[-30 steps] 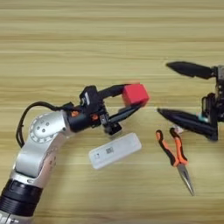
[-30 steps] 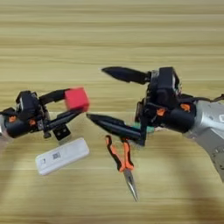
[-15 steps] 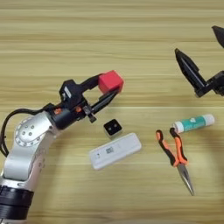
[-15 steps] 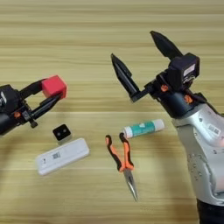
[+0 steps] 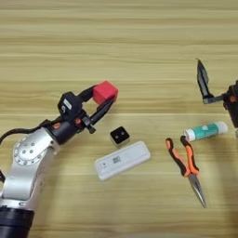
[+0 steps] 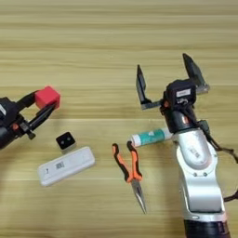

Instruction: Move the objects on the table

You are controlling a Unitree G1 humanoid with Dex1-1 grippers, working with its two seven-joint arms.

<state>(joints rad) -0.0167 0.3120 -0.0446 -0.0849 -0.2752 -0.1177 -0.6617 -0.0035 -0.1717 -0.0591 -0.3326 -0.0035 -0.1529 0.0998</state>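
Note:
My left gripper [image 5: 103, 96] is shut on the small red cube [image 5: 104, 91], which it holds above the table [image 5: 121, 42] at the left. Just right of it the tiny black cube with white dots [image 5: 120, 136] lies on the wood. The long white rectangular device [image 5: 122, 160] lies in front of that. The orange-black-handled pliers [image 6: 128, 168] lie to the right, tips toward me. The white tube with teal label [image 6: 149, 136] rests beside them. My right gripper [image 6: 166, 76] stands open above and behind the tube, holding nothing.
The far half of the wooden table shows only bare horizontal grain stripes. My right arm's silver forearm [image 6: 198, 176] runs down the right side, next to the pliers.
My left gripper has carried the red cube leftward and back, uncovering the black cube. My right gripper has swung rightward and turned to point to the back, leaving the tube lying on the table.

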